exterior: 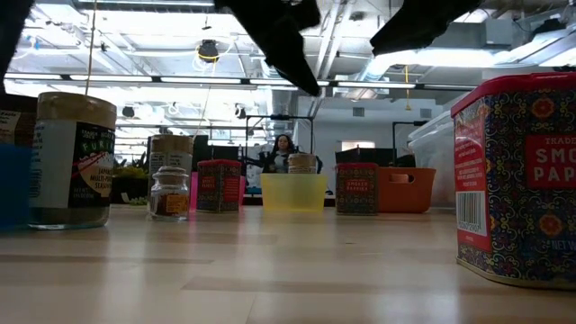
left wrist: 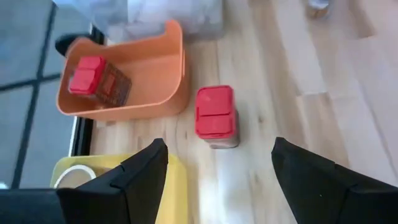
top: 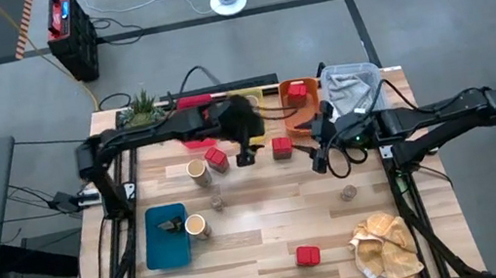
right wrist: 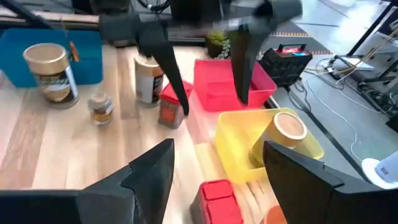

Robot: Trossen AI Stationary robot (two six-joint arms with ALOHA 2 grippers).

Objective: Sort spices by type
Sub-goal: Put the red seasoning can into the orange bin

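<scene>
Low view: wooden table; bright hall behind.

Wood table w/ trays, spice tins, jars, cloth, plant.

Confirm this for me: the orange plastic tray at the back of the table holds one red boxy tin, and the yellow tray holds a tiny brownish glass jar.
Not quite. The orange plastic tray does hold one red boxy tin, but the yellow tray holds a large tan-lidded spice jar, not a tiny glass one. The right wrist view shows it, framed by the right hand with its fingers apart.
</scene>
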